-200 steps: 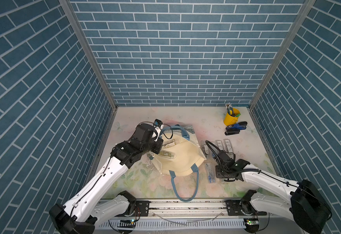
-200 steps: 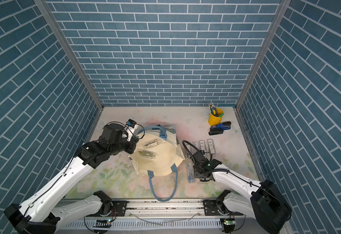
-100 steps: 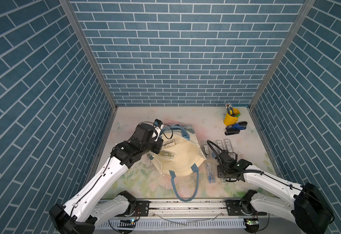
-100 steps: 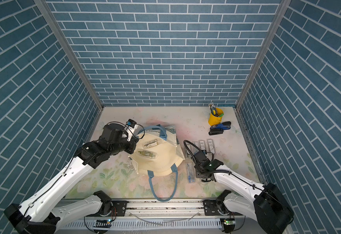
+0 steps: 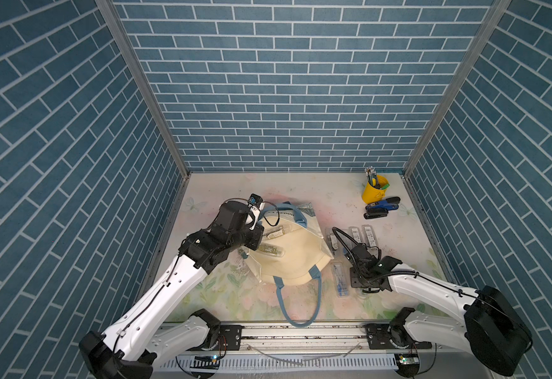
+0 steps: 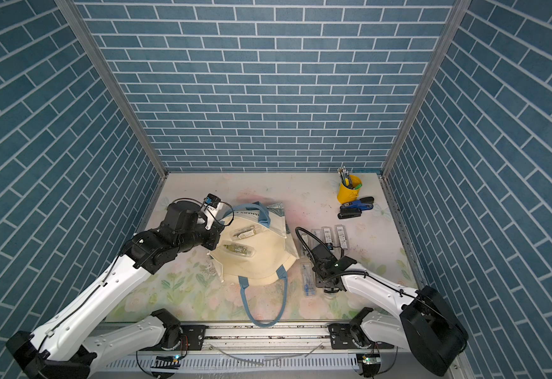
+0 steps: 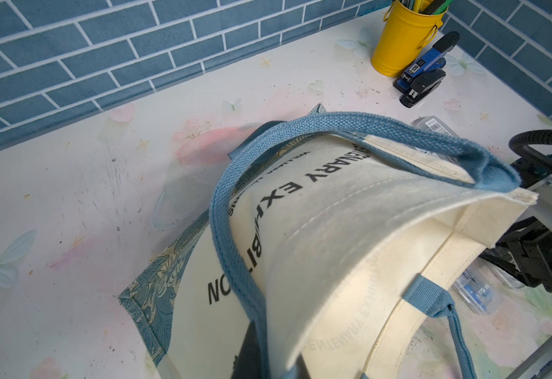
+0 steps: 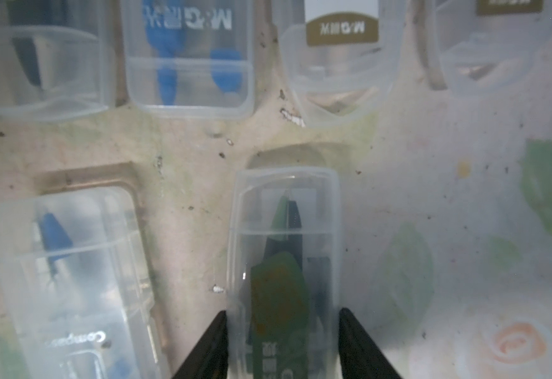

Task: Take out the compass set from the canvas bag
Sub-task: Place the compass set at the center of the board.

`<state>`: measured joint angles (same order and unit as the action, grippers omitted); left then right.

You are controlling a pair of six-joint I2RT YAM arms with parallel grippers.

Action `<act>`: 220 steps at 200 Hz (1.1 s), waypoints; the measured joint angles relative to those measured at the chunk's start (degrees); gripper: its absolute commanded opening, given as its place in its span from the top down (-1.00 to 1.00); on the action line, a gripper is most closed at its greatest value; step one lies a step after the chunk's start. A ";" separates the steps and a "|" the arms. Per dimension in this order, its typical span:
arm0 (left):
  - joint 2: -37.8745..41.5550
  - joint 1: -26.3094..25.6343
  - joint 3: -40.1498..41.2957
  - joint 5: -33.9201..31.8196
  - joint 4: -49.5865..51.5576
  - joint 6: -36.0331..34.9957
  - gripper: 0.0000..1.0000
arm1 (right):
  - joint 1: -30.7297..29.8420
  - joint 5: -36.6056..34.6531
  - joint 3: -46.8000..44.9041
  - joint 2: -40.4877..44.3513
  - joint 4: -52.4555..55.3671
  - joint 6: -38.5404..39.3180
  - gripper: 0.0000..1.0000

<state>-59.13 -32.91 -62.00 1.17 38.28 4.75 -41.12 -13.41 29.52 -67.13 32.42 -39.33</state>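
Top views overhead; left wrist camera close beside canvas bag (image 7: 333, 229).

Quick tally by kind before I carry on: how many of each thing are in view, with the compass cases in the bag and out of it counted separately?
canvas bag: 1
compass cases in the bag: 2
compass cases outside the bag: 6
yellow pen cup: 1
staplers: 2
Total: 12
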 measured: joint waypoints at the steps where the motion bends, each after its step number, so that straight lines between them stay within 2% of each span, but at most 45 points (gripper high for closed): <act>1: 0.00 0.00 0.00 0.00 0.00 0.00 1.00 | 0.00 0.00 0.00 0.00 0.00 0.02 0.03; 144: 0.00 0.00 0.02 0.02 -0.04 0.02 1.00 | 0.04 2.45 0.81 -1.46 -3.45 2.40 0.07; 187: 0.00 0.00 0.04 0.02 -0.07 0.02 1.00 | 0.04 3.39 0.81 -1.46 -4.37 3.72 -0.01; 220: 0.00 0.00 0.04 0.02 -0.04 0.02 1.00 | 0.04 4.02 0.81 -1.46 -4.55 4.42 -0.17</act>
<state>-59.13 -32.91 -61.95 1.19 38.24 4.78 -41.08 -9.39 30.33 -68.60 27.88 -34.92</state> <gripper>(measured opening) 0.104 0.555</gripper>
